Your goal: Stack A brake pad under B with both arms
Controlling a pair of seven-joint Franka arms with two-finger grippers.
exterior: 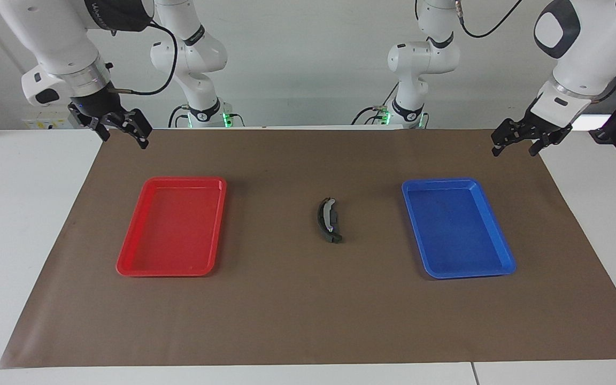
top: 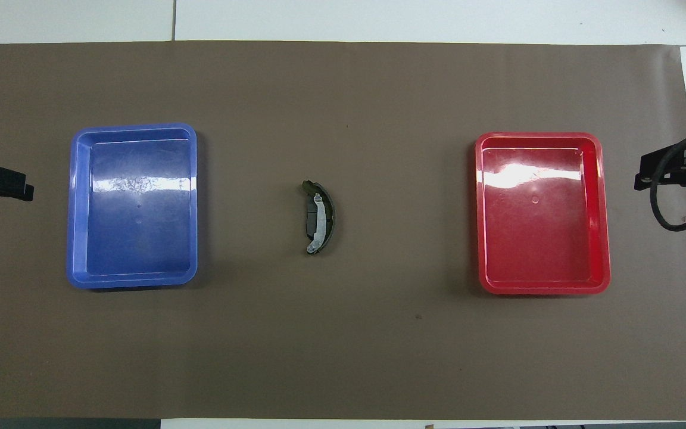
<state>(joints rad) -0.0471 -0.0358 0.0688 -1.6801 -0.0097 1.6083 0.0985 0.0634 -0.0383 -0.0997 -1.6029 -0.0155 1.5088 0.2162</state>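
The B crescent (exterior: 322,216), black with a silvery rim and end, lies on the brown mat midway between the two trays; it also shows in the overhead view (top: 326,215). The small dark A brake pad (exterior: 335,218) lies at its inner curve, touching it and seemingly partly under it, and shows in the overhead view (top: 308,218). My left gripper (exterior: 515,148) is open and empty, raised over the mat's side edge near the blue tray; its tip shows in the overhead view (top: 3,182). My right gripper (exterior: 124,136) is open and empty, raised over the mat's side edge near the red tray, and shows in the overhead view (top: 661,173).
A blue tray (exterior: 500,266) stands empty toward the left arm's end and also shows in the overhead view (top: 72,202). A red tray (exterior: 126,266) stands empty toward the right arm's end and also shows in the overhead view (top: 605,208). The brown mat (exterior: 286,310) covers the white table.
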